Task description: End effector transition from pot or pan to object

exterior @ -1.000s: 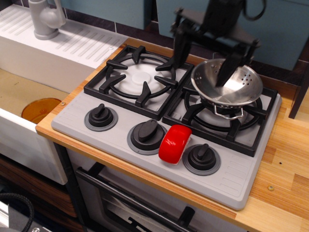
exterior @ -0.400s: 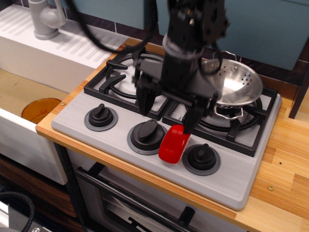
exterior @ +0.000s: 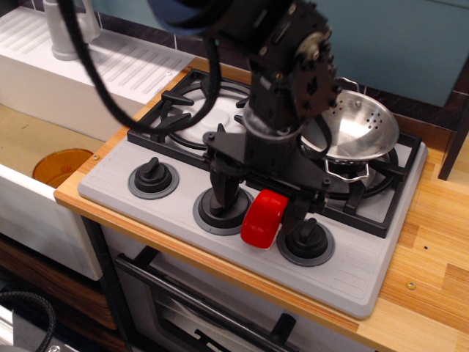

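The red disc stands on its edge on the grey stove panel, between the middle and right knobs. My black gripper is low over it and open. One finger is to the left of the disc, over the middle knob. The other finger is to its right. The fingers are beside the disc and I see no grip on it. The steel colander sits tilted on the back right burner, behind the arm and partly hidden by it.
Three black knobs line the panel: left, middle, right. The back left burner grate is bare. A sink with an orange plate and a grey faucet lies left. The wooden counter lies right.
The gripper has moved from the colander forward and left, then down. Its open fingers now stand on both sides of the red disc. The disc and colander have not moved.
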You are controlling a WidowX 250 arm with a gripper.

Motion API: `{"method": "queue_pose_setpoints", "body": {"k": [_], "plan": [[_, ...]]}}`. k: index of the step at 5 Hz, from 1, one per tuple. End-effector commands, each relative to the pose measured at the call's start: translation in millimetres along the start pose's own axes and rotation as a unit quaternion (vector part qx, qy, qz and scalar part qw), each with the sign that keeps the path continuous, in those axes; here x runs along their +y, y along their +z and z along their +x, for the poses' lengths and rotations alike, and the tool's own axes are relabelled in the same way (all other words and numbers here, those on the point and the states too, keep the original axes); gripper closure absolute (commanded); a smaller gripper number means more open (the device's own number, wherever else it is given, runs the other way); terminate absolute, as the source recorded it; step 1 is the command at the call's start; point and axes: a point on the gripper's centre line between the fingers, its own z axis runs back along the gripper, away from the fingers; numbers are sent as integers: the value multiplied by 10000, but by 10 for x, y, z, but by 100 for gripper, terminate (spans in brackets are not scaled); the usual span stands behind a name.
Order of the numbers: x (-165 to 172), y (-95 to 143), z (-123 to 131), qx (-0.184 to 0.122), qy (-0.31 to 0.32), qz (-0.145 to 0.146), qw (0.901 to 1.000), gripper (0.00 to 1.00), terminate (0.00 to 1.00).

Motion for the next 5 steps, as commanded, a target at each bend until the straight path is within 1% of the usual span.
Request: {"method": "queue_pose_setpoints", "body": {"k": [1,2,4,5], "plan": [[-32,-227,92,-257,-66,-198,9995,0,0],[-6,-336,137,-190,-327,-272,9989,0,0],[-6,-336,137,-190,-327,-272,9989,0,0],[-6,-336,137,-190,-327,-272,9989,0,100]]}}
